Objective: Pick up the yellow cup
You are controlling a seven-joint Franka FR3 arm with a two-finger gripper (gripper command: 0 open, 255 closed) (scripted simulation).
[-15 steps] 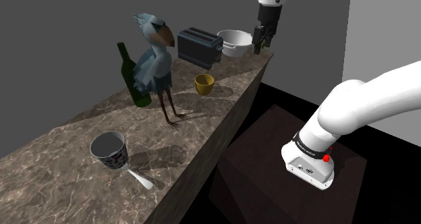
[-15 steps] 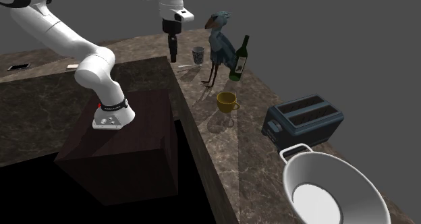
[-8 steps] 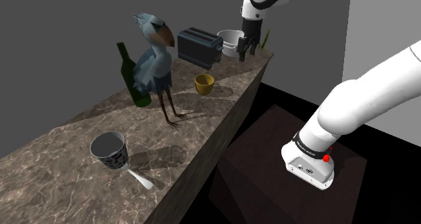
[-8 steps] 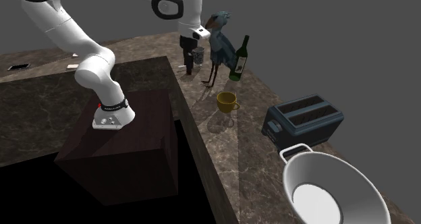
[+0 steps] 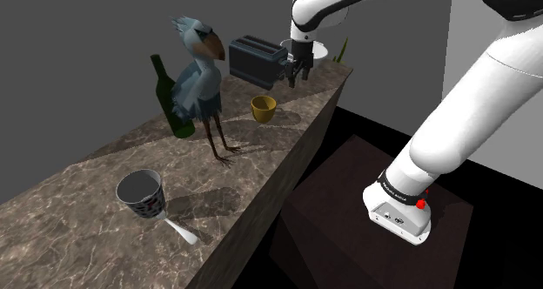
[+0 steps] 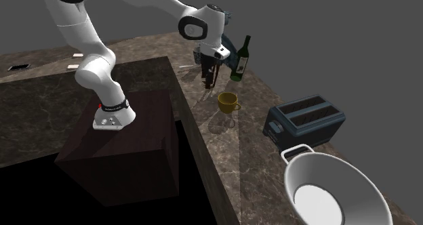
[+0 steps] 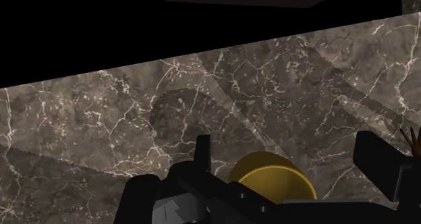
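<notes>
The yellow cup (image 5: 263, 109) stands upright on the marble counter (image 5: 104, 174), between the bird figure and the toaster. My black gripper (image 5: 294, 73) hangs above the counter, a little to the shoulder view's right of the cup and higher than its rim, fingers pointing down. From the second exterior view the gripper (image 6: 208, 78) is just above and to the left of the cup (image 6: 227, 102). In the wrist view the cup's round yellow mouth (image 7: 273, 180) lies below the gripper (image 7: 285, 142), whose fingers stand apart with nothing between them.
A grey-blue bird figure (image 5: 202, 83) and a green bottle (image 5: 171, 100) stand beside the cup. A dark toaster (image 5: 257, 59) and a white pot (image 6: 332, 190) sit at the counter's far end. A grey cup (image 5: 141, 194) and a spoon (image 5: 183, 233) lie near.
The gripper has swung from my side of the counter toward the yellow cup and come lower. Nothing on the counter has moved.
</notes>
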